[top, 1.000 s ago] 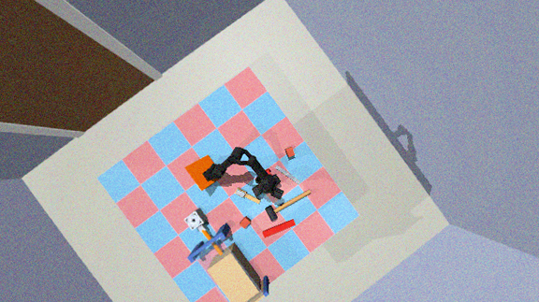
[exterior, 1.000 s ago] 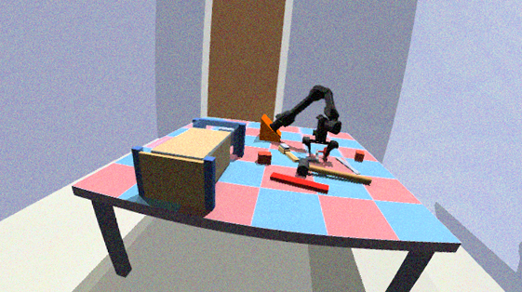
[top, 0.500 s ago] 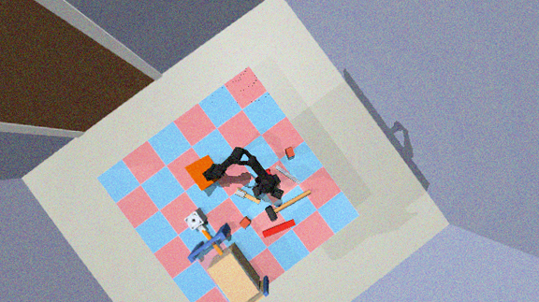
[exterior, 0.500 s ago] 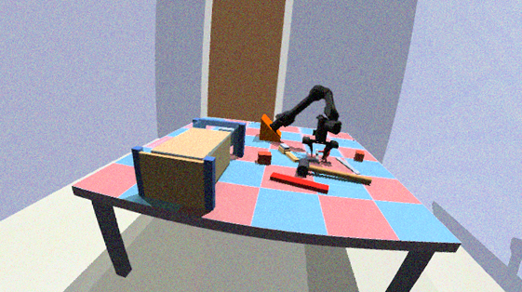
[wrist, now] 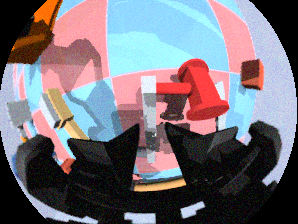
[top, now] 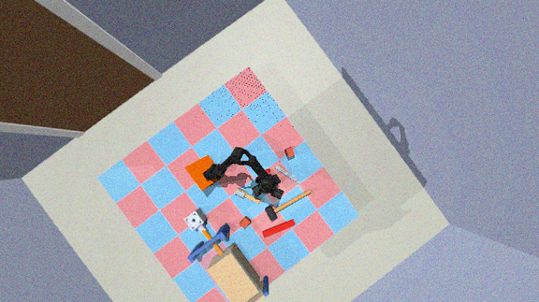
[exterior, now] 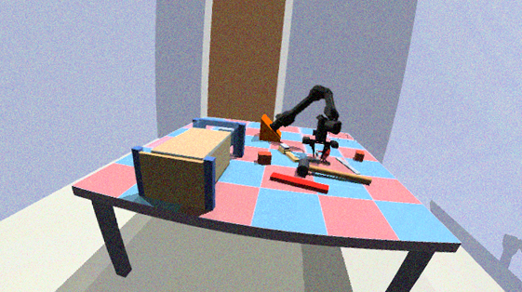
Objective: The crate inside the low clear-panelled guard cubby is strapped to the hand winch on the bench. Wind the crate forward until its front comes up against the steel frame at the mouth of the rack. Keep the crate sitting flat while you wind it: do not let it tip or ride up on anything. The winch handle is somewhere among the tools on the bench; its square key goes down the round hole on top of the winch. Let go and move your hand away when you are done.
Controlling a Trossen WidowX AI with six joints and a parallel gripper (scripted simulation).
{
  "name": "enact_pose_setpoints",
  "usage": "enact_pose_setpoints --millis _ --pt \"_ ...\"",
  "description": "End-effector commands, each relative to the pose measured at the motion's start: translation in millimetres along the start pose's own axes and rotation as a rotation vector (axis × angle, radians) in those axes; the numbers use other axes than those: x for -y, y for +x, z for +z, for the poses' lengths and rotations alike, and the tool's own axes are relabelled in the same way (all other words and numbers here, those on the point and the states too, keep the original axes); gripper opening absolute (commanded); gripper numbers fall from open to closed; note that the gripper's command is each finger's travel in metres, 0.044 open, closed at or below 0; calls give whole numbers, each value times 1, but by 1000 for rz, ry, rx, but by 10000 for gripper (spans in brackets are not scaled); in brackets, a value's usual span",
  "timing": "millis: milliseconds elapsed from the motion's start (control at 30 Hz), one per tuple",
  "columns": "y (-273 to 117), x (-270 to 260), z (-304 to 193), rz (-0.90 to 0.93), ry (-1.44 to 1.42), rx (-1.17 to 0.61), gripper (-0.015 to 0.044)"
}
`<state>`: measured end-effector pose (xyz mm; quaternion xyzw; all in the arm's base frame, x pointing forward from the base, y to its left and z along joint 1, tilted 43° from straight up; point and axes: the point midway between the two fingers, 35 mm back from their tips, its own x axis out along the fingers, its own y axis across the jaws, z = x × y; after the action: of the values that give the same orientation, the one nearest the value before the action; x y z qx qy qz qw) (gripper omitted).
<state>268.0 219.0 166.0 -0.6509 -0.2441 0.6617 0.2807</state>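
Note:
The winch handle, with a red knob [wrist: 204,92] and a pale square shank [wrist: 149,102], lies on the bench below my gripper; red also shows in the exterior view. My gripper [wrist: 152,125] [exterior: 320,156] is open, part-way closed, with its fingertips on either side of the shank and gaps visible. The white winch [top: 195,220] stands before the rack, its top hole small; in the exterior view it is hidden. An orange strap [top: 206,234] runs from it under the blue frame [top: 209,242] [exterior: 219,122]. The tan crate [top: 234,277] [exterior: 191,143] sits behind that frame and looks flat; the clear panels are hard to make out.
A hammer [top: 292,201] [exterior: 340,174] lies close to my gripper, with a red bar [top: 279,227] [exterior: 298,182] beyond. A wooden-handled tool [top: 248,196] [wrist: 67,115], a pale rod [top: 288,174] [exterior: 347,165] and red blocks [top: 244,222] [exterior: 359,155] lie around. An orange wedge [top: 199,170] is by the arm's base.

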Motion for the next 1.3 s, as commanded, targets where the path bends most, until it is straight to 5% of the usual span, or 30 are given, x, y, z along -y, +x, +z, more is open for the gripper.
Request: enact_pose_setpoints --millis 0,667,833,1267 --pt "0 0 0 0 -1 0 153" --pt "0 0 0 0 -1 0 0" --pt "-3 0 -1 0 0 -1 0" --pt "-153 0 1 -5 85 -45 0"
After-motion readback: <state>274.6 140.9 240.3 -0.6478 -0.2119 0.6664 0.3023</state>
